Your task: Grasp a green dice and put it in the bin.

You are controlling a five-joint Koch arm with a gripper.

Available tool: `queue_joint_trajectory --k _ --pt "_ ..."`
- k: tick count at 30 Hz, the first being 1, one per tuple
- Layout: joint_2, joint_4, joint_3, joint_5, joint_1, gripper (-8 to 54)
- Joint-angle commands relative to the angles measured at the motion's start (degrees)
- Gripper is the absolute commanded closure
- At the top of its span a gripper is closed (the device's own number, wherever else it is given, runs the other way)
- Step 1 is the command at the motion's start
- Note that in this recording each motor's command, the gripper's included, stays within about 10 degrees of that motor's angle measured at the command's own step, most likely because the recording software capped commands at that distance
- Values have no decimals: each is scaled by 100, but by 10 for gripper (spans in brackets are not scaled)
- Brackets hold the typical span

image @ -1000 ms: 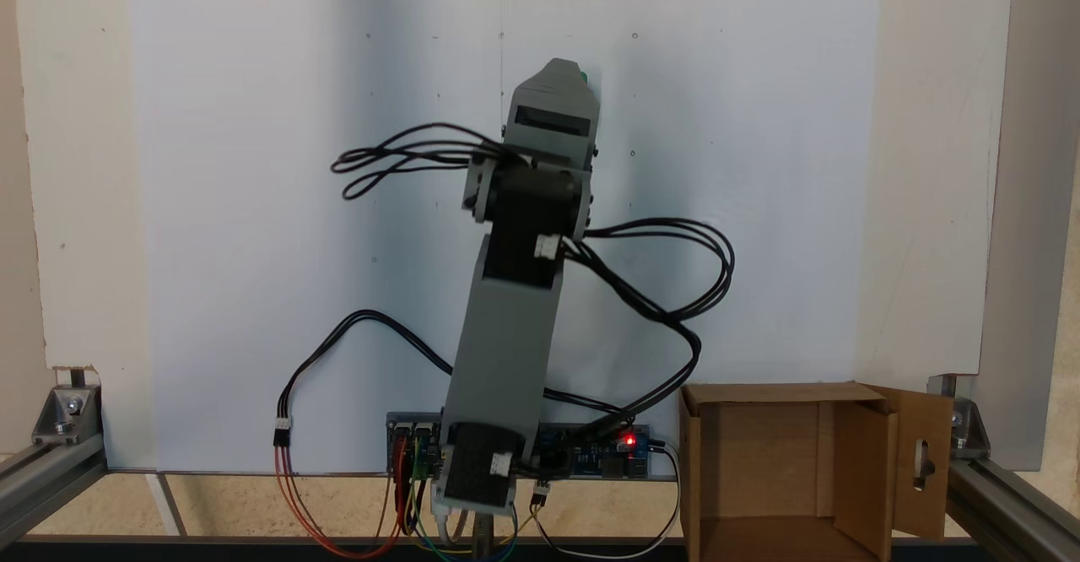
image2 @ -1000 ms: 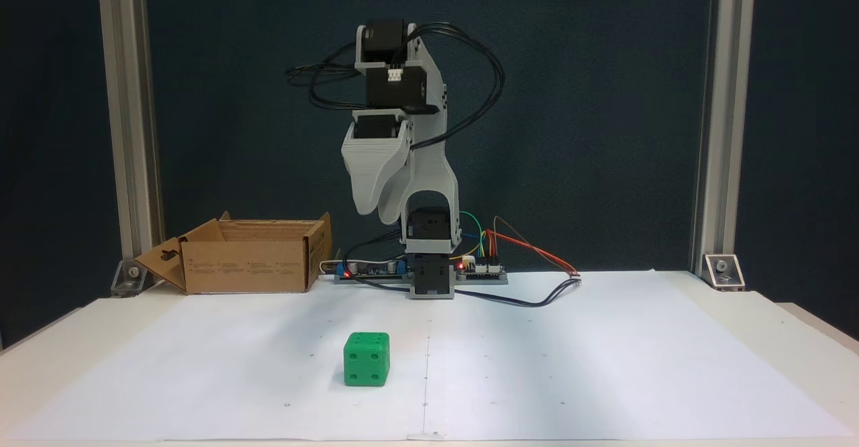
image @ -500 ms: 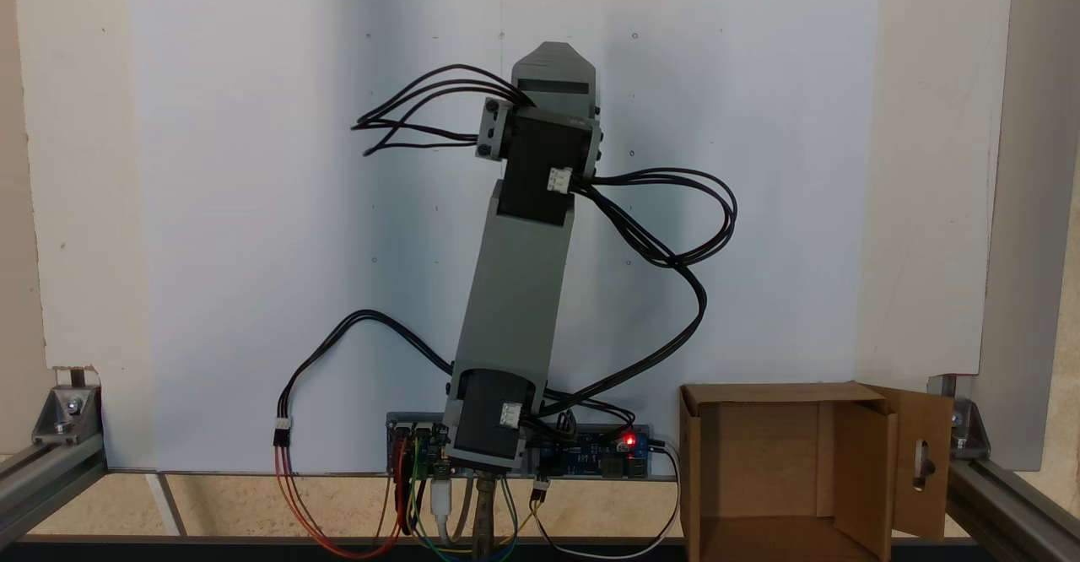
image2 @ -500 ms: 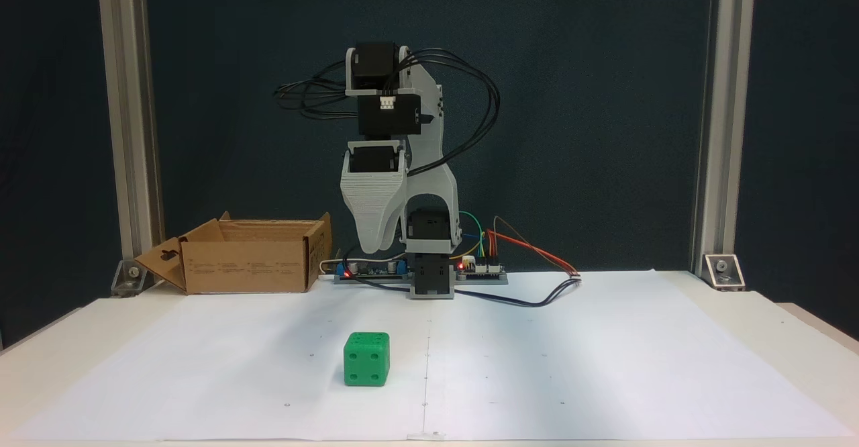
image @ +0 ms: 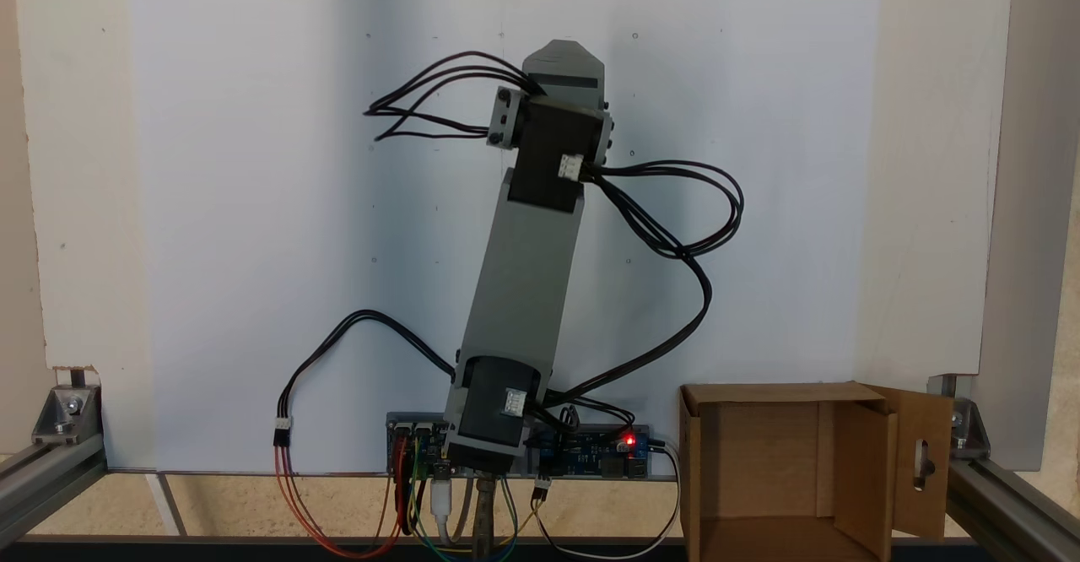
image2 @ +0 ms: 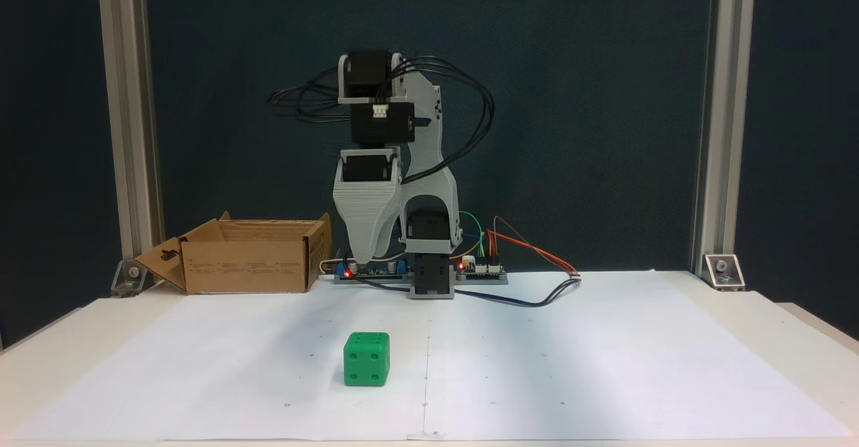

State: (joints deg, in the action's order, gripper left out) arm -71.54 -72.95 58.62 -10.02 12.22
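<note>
The green dice (image2: 366, 358) rests on the white paper in front of the arm, its four-pip face toward the camera. The grey gripper (image2: 363, 259) hangs point-down above and behind the dice, well clear of it. Its jaws overlap from this side, so their gap does not show. From above, the gripper (image: 563, 57) covers the dice. The bin (image2: 245, 266), a brown cardboard box with open flaps, stands at the back left beside the arm's base; from above, the bin (image: 759, 452) is at the lower right.
A controller board (image2: 480, 269) with coloured wires lies by the arm's base. Black cables (image: 683, 241) loop out from the arm. Aluminium posts (image2: 127, 131) frame the table's back corners. White paper (image2: 604, 366) covers the tabletop.
The arm has stretched forward toward the dice and the gripper has dropped lower, turning to face front. From above, the gripper now covers the dice's green corner. The dice has not moved.
</note>
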Motion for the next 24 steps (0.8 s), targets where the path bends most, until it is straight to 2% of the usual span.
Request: queue_joint_trajectory --k 1,24 --pt "0 35 -343 -264 35 16" --pt "554 879 35 -211 185 17"
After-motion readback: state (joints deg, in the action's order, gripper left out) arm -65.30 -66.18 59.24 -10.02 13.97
